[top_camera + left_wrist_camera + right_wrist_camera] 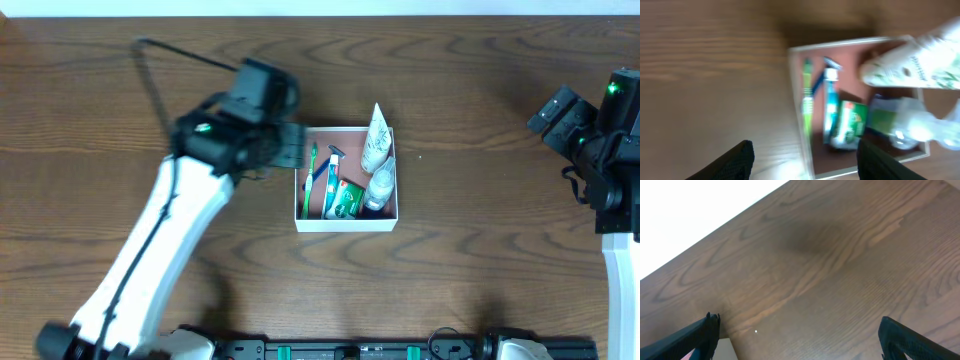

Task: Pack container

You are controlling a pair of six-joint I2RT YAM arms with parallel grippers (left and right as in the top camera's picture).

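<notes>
Left fingers gape wide and empty near the container — right fingers too, but well away from it.

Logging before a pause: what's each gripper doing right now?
Left gripper: open, holding nothing.
Right gripper: open, holding nothing.

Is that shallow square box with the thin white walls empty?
No, the shallow white-walled box holds a green toothbrush, a white tube and a small green packet, among other things.
</notes>
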